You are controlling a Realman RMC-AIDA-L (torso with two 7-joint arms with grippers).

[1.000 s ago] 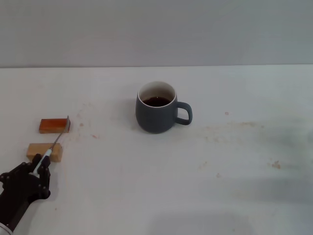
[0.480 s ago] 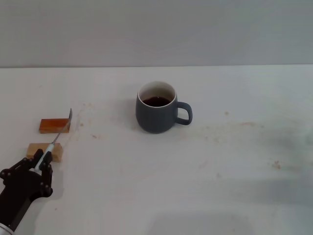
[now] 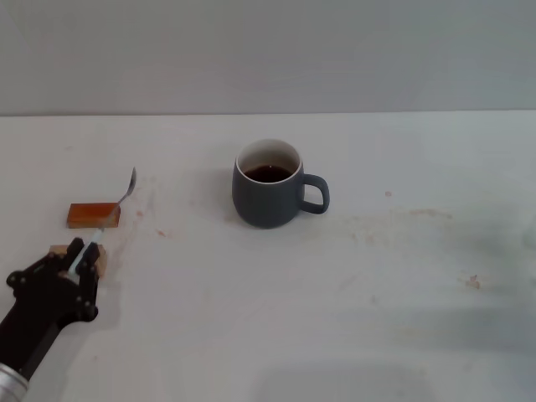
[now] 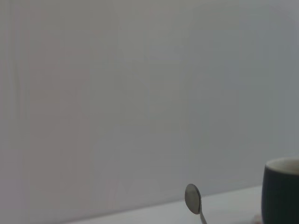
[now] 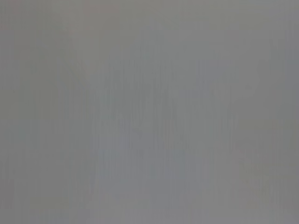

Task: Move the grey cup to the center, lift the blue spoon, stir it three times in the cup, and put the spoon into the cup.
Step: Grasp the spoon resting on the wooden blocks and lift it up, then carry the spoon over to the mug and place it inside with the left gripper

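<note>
Head view: the left gripper point(image 3: 82, 261), at eight o'clock, is clamping the blue spoon point(image 3: 113, 213) by its handle; the bowl is now rising off the orange block point(image 3: 93, 215); the grey cup point(image 3: 268, 183) is waiting at centre; stirring likely follows.

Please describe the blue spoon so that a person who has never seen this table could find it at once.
Look at the left side of the white table, far from the grey cup near the middle. There the left gripper holds the blue spoon above an orange block and a tan block. It is the only thin thing there: pale blue handle, grey metal bowl pointing up and away.
</note>
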